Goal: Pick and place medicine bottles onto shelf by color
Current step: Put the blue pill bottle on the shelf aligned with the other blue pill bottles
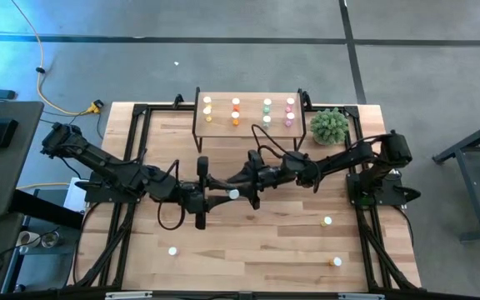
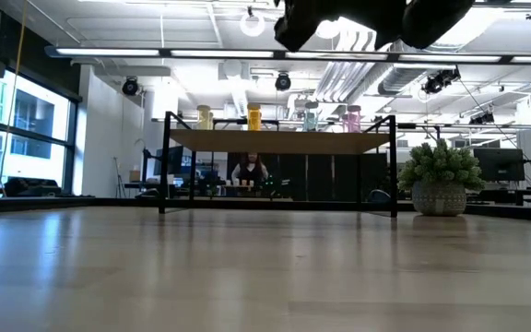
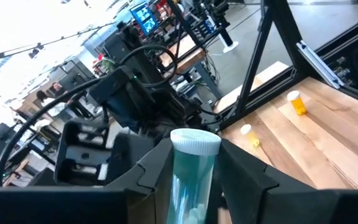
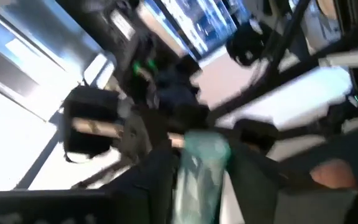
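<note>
My left gripper (image 3: 194,177) clamped a green medicine bottle (image 3: 188,180) mid-table. My right gripper (image 4: 197,174) flanked the same bottle; I cannot tell its grip.

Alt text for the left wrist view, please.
A translucent green medicine bottle with a white cap stands clamped between the left gripper's dark fingers. Beyond lie a small orange and a small yellow bottle on the light wooden tabletop.
</note>
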